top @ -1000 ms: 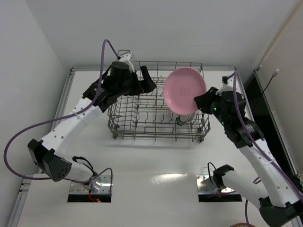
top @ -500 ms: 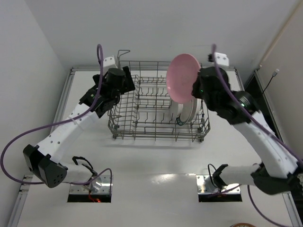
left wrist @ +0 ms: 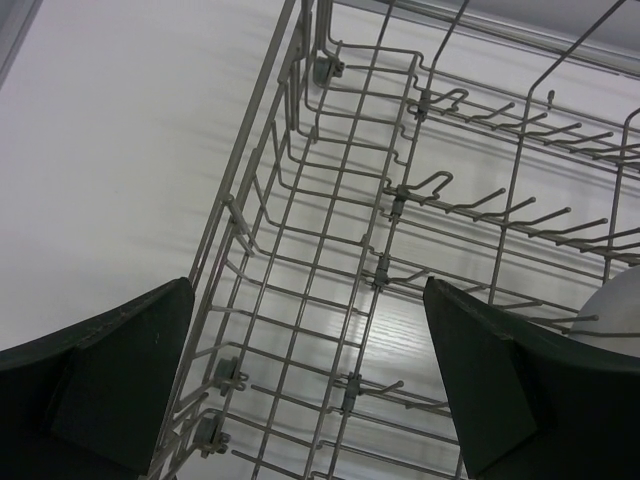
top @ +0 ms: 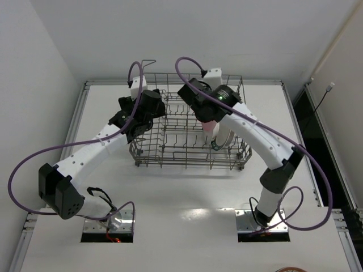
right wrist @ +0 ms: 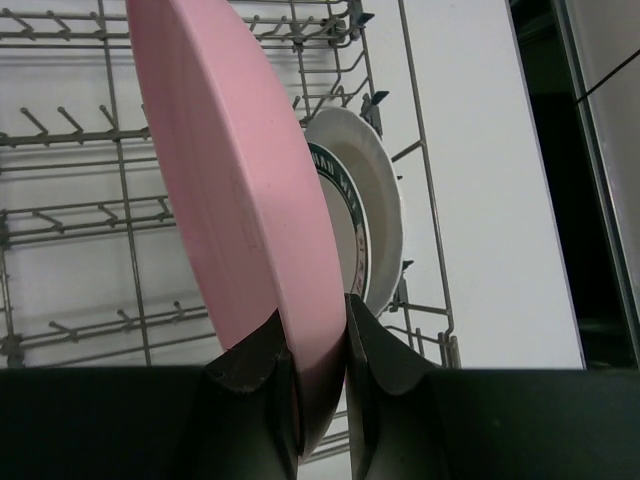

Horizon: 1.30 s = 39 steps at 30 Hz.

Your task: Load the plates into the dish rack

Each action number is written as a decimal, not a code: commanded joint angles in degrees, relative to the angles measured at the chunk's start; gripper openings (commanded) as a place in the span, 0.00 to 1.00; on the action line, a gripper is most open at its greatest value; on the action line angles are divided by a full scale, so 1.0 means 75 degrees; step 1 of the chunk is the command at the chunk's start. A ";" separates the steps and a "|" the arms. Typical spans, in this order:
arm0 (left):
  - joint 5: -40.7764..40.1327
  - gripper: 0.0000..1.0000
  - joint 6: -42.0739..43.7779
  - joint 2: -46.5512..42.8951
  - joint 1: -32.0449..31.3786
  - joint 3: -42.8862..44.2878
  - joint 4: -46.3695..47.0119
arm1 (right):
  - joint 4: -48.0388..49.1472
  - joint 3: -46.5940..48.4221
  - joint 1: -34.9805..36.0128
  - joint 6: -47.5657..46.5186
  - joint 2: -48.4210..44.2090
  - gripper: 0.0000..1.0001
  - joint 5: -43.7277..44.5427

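Surface: white table (top: pixel 187 192), grey wire dish rack (top: pixel 170 143).
Right gripper (right wrist: pixel 315 345): clamps round pink plate (right wrist: pixel 230 180).
Left gripper (left wrist: pixel 310 330): spread, empty.
Risk: off-slot descent clips green-rimmed white plate (right wrist: pixel 370 200).

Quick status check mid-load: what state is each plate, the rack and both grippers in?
Pink plate: on edge, gripped at its rim.
Patterned-rim plate: standing upright, racked.
Dish rack: holds patterned-rim plate at right end; left rows bare.
Right gripper: jaws shut on pink plate.
Left gripper: jaws open, empty.
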 commanded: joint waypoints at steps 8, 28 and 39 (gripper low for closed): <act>0.0429 1.00 -0.0279 -0.0100 -0.0073 -0.0010 0.0329 | -0.0701 0.0481 0.0076 0.0659 0.1532 0.00 0.0797; 0.0675 1.00 -0.0513 -0.0417 -0.0318 -0.0385 0.0341 | 0.0281 0.0013 0.0262 0.0930 0.1466 0.89 -0.0057; -0.1317 1.00 -0.0339 -0.0755 -0.1841 -0.0431 0.0454 | 0.3046 -0.2598 0.0333 -0.0627 -0.2822 0.99 -0.1101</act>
